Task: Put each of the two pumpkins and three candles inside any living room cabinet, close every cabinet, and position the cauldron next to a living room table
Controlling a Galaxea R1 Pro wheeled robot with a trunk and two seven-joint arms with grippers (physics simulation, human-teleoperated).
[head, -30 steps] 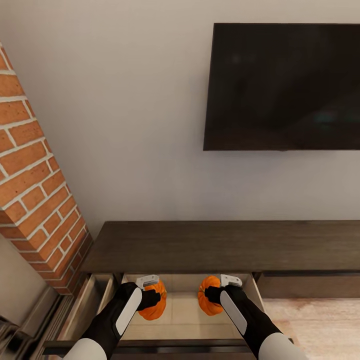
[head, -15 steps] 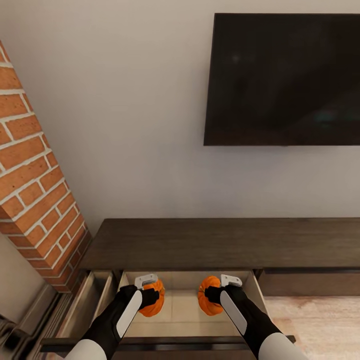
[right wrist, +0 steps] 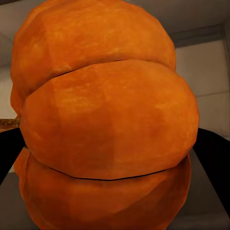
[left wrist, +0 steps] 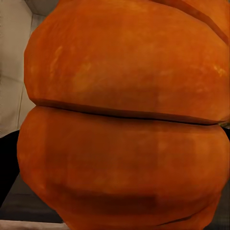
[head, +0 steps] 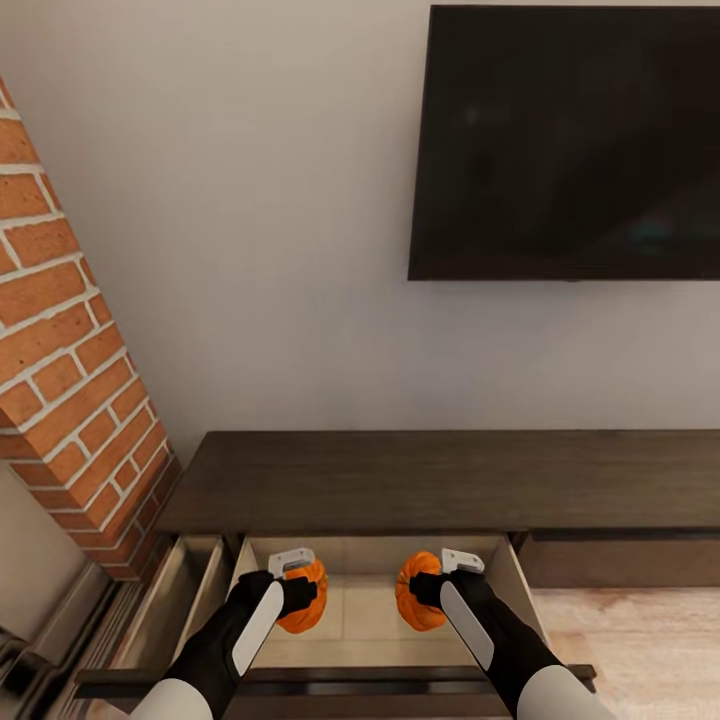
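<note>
A: What does the head view show?
B: The left gripper [head: 300,583] squeezes one pumpkin [head: 308,602], the right gripper [head: 428,580] squeezes the other pumpkin [head: 412,592], both over the cabinet's [head: 420,480] open drawer [head: 345,610].
A: And the wrist views?
B: Orange pumpkin [left wrist: 124,120] up close on the left, orange pumpkin [right wrist: 105,129] up close on the right

Head view: camera set high, facing forward and down at the cabinet [head: 400,480] against the wall, with the television [head: 565,140] above and a brick column [head: 70,350] at its left — both arms enter from the lower edge over the open drawer [head: 370,620]. Left wrist view: very close, lens almost against the left pumpkin [left wrist: 124,115]. Right wrist view: equally close on the right pumpkin [right wrist: 105,124]. Shared ground — each pumpkin and the pale drawer interior also show from the head.
</note>
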